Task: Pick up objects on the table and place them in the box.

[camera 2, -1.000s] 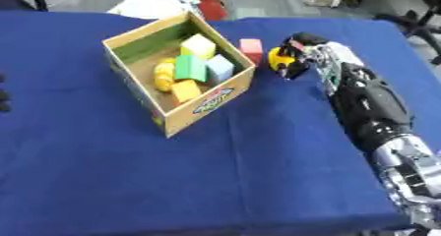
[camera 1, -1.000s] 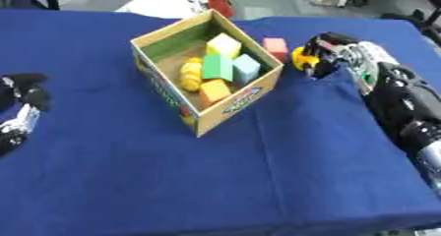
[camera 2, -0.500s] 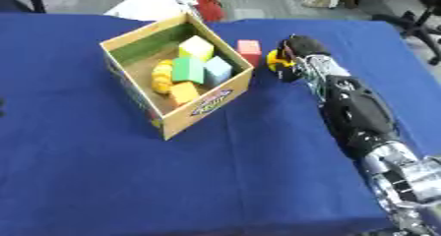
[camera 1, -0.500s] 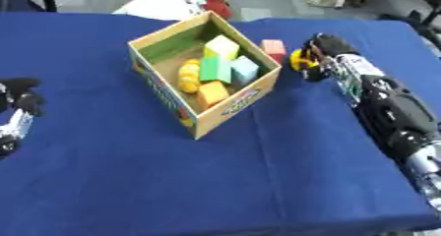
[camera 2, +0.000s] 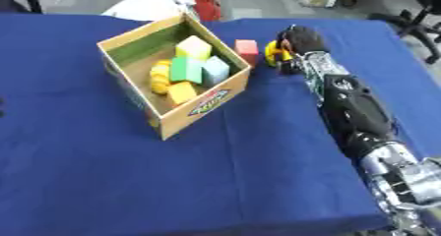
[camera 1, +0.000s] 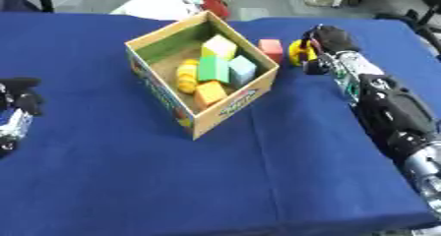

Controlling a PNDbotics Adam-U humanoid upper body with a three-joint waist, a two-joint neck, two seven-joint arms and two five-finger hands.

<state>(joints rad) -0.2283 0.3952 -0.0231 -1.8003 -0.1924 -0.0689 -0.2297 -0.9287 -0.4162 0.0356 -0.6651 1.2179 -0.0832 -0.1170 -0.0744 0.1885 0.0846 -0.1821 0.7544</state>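
- Two views show one moment; in the left eye view a blue-clothed table (camera 1: 129, 181) carries an open cardboard box (camera 1: 160, 88) set askew near the middle of its far half.
- Inside the box lie a pale yellow block (camera 1: 220, 46), a green block (camera 1: 209, 68), a light blue block (camera 1: 242, 70), an orange block (camera 1: 209, 91) and a rounded yellow piece (camera 1: 187, 75).
- Just beyond the box's right corner, toward the table's far edge, a red block (camera 1: 270, 48) stands on the cloth, apart from the box wall.
- The right hand (camera 1: 327, 39) reaches in along the table's right edge, its fingers curled round a yellow object (camera 1: 298, 52) that sits just right of the red block; whether the object is clear of the cloth cannot be told.
- The left hand (camera 1: 20, 95) shows at the table's left edge, dark and idle, well apart from the box; how its fingers stand cannot be told.
- In the right eye view the right arm (camera 2: 353, 112) runs from the near right corner up to the hand, the yellow object lies between hand and red block, and the left hand is out of the picture.
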